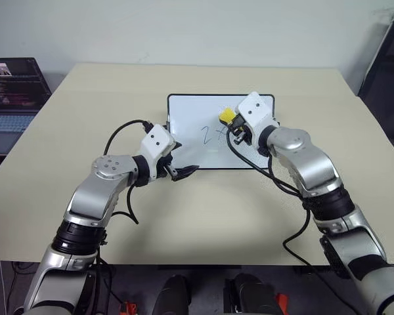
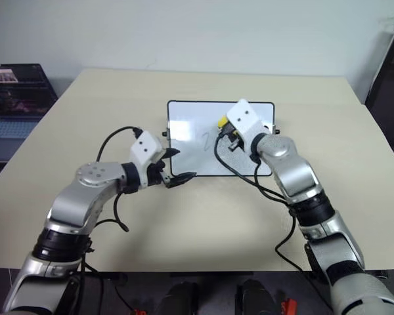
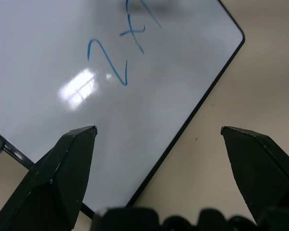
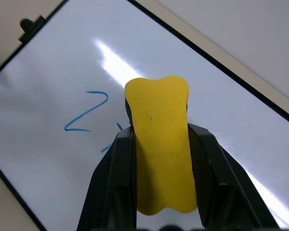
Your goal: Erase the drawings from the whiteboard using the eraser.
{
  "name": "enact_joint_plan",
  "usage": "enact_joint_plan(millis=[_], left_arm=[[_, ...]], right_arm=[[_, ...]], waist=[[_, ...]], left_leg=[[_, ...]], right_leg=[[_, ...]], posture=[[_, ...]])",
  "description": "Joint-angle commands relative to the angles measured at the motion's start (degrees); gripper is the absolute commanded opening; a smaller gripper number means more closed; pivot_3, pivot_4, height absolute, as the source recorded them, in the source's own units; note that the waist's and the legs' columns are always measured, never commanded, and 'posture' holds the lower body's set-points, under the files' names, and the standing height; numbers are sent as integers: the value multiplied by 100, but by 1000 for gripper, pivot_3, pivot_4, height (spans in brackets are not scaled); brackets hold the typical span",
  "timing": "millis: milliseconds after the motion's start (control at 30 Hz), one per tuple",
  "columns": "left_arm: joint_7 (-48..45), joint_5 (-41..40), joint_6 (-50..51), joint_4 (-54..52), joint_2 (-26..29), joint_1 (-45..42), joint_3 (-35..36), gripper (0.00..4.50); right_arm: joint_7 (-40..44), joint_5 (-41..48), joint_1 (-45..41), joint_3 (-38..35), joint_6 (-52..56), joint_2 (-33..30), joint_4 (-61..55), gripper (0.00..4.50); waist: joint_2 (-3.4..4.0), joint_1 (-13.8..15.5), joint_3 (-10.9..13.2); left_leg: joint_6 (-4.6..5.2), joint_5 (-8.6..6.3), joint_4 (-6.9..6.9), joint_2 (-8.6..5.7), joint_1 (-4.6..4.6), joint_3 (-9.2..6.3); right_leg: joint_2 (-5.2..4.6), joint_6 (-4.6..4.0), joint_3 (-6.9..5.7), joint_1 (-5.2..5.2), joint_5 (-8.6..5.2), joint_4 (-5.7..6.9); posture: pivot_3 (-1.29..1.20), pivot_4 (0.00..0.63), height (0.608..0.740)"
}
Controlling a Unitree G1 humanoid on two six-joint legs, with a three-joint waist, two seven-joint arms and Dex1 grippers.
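Right claw [image 4: 159, 144] gripping eraser [image 4: 161, 149] over whiteboard [image 1: 190, 108] — drawings [image 4: 86, 113] intact

an open laptop [image 1: 13, 92] sits beside the beige table [image 1: 203, 223].

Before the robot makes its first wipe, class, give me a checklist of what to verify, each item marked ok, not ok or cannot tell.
1. Eraser clamped in the right gripper: ok.
2. Eraser over the whiteboard, near the drawings: ok.
3. Eraser's dark underside touching the board: cannot tell.
4. Left gripper open, astride the board's near edge, not gripping it: not ok if it must steady the board.
5. Drawings unerased, blue strokes intact: ok, work remains.
6. Board lying flat on the table: ok.
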Motion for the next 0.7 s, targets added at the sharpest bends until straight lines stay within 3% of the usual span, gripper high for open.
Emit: enact_joint_plan(millis=[33,567,700], left_arm=[[36,146,234,-452,135,-177,-129,4500],[-66,134,767,-779,81,-434,-304,4500],[-81,113,734,-759,123,-407,-289,4500]], right_arm=[[188,-326,-309,133,-435,3,302,1123],[490,-1261,-425,386,-1139,136,1248,1123],[609,-1401,-201,302,-1164,-117,1183,1123]], waist=[[0,-6,0],[0,-30,0],[0,-26,0]], left_leg=[[0,0,0,0,0,0],[-1,1,9,0,9,2],[-1,1,11,-2,10,2]], right_leg=[[0,0,0,0,0,1],[1,0,-5,0,0,25],[1,0,-5,0,0,27]], posture=[[0,150,740],[0,150,740],[0,150,740]])
